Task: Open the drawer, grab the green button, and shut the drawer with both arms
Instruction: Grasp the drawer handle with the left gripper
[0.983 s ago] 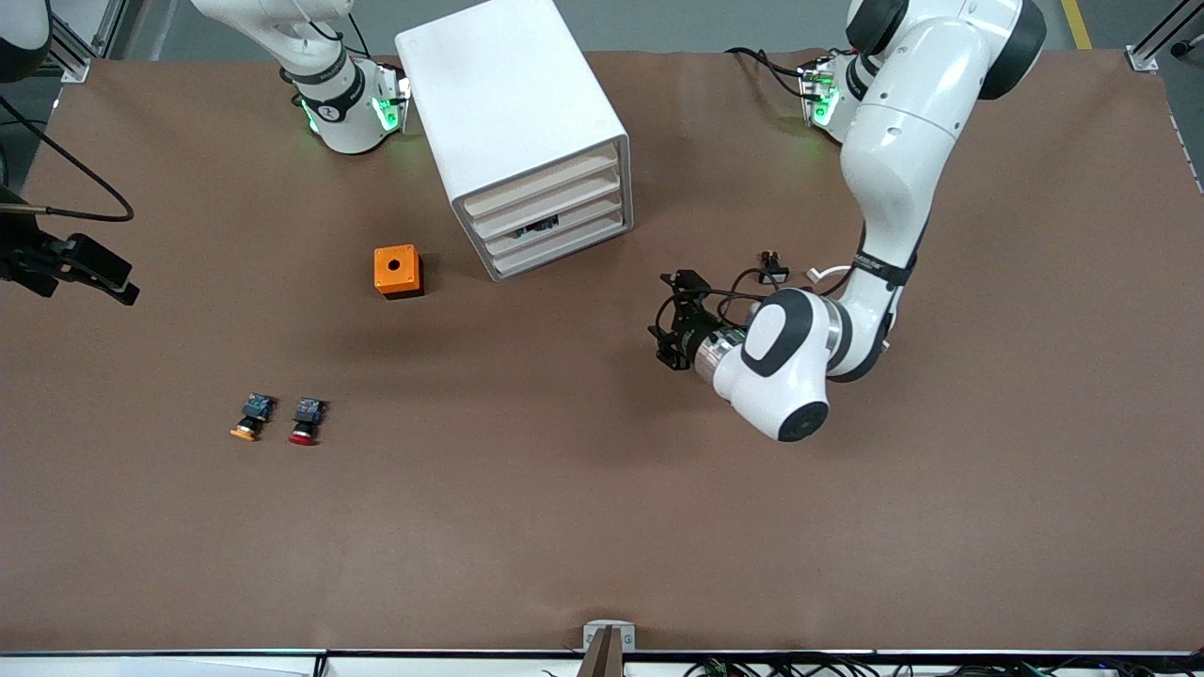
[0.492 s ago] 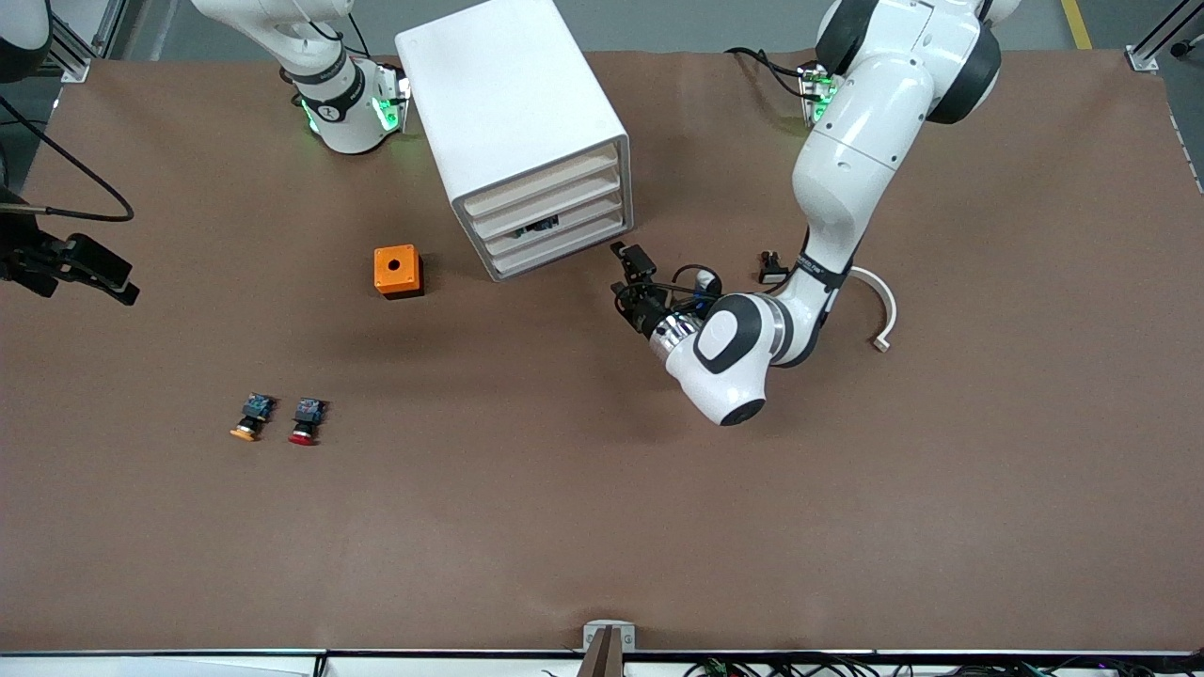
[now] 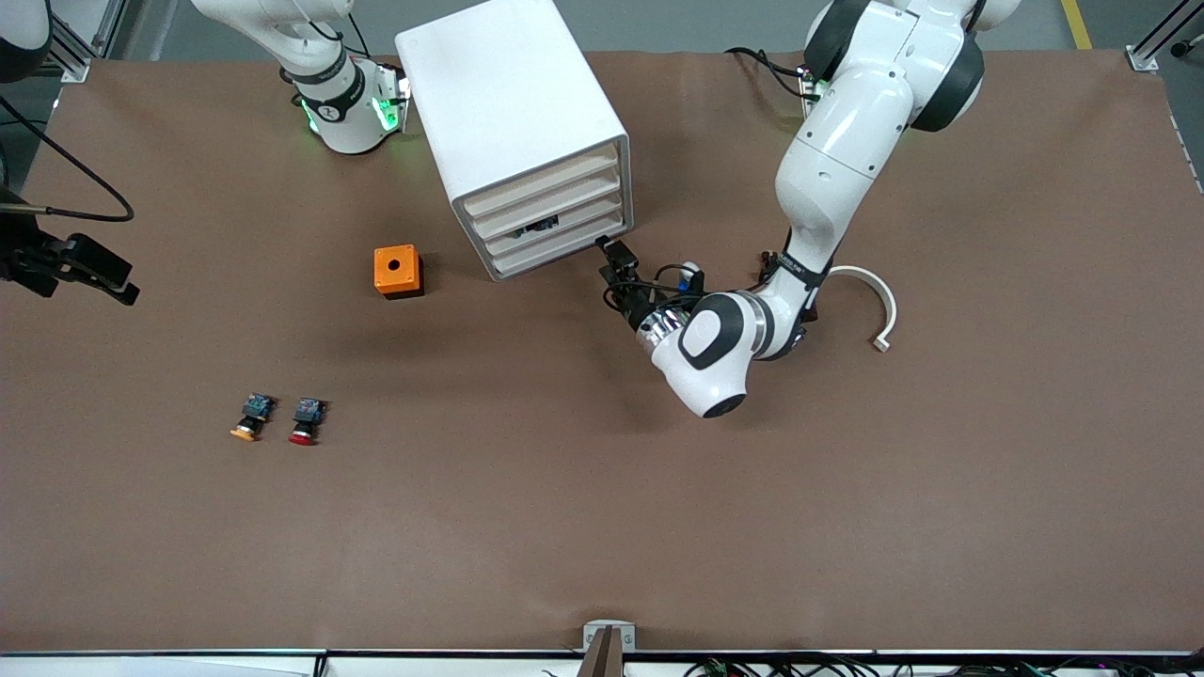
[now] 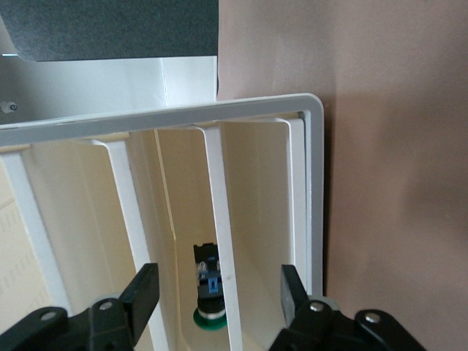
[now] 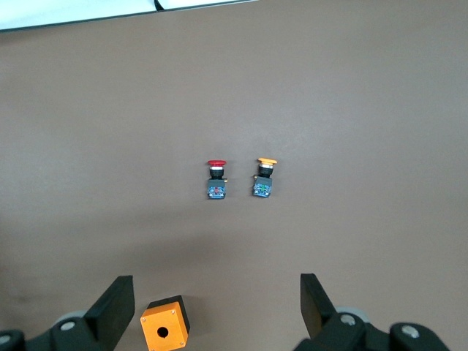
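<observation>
The white cabinet stands near the robots' edge of the table, and all its drawers look shut. A dark shape shows through the front of the drawer, third from the top. The left wrist view looks into that drawer, where the green-capped button lies inside. My left gripper is open, just in front of the lower drawers at the cabinet's corner toward the left arm's end. It holds nothing. My right gripper is open and empty, high over the orange box, at the edge of the front view.
An orange box with a hole sits beside the cabinet, nearer the camera. An orange-capped button and a red-capped button lie nearer still. A white curved piece lies toward the left arm's end. The black clamp over the right arm's end is my right gripper.
My left arm has swung its gripper across the table up to the cabinet's drawer fronts. The white curved piece it had covered now shows. The right arm has not moved.
</observation>
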### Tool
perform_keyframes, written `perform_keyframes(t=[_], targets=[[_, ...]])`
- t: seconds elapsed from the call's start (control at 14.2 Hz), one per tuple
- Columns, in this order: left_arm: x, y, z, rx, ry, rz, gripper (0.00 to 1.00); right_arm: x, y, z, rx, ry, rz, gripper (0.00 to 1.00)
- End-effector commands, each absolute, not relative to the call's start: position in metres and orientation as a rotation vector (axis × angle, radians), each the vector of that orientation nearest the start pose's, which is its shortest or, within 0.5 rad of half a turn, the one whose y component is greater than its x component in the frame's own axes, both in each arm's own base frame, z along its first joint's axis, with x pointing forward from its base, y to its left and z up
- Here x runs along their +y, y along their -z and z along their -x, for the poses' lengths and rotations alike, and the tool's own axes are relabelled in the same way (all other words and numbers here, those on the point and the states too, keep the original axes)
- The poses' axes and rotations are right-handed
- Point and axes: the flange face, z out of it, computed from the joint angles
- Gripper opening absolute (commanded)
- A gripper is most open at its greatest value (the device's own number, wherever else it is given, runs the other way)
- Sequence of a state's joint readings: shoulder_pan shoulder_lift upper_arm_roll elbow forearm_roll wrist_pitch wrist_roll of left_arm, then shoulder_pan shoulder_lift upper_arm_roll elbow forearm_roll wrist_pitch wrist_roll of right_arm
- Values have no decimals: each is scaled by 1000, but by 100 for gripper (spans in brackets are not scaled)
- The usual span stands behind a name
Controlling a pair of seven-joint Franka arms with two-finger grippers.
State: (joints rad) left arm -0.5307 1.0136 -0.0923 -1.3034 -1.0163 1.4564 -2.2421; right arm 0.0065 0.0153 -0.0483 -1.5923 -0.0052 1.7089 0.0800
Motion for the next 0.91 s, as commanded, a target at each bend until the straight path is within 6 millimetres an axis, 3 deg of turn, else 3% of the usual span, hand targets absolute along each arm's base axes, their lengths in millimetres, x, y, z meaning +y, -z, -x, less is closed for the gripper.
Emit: perform_keyframes(t=[0.0,0.35,0.56,0.84], targets=[[-479,-138,-472,-1727,-1435,1130,72,-22,-622,-565,205,166,3153,100],[-490,-128,-438,-1640,-1386,1137,71,-22,-622,-565,205,166,3153,100],[-489,-121,-421,-1587,-1353,1128,52,-22,-622,-565,205,166,3153,100],[-495,-122,-408,-1528,-1350,1175,33,-22,-622,-565,205,166,3153,100]])
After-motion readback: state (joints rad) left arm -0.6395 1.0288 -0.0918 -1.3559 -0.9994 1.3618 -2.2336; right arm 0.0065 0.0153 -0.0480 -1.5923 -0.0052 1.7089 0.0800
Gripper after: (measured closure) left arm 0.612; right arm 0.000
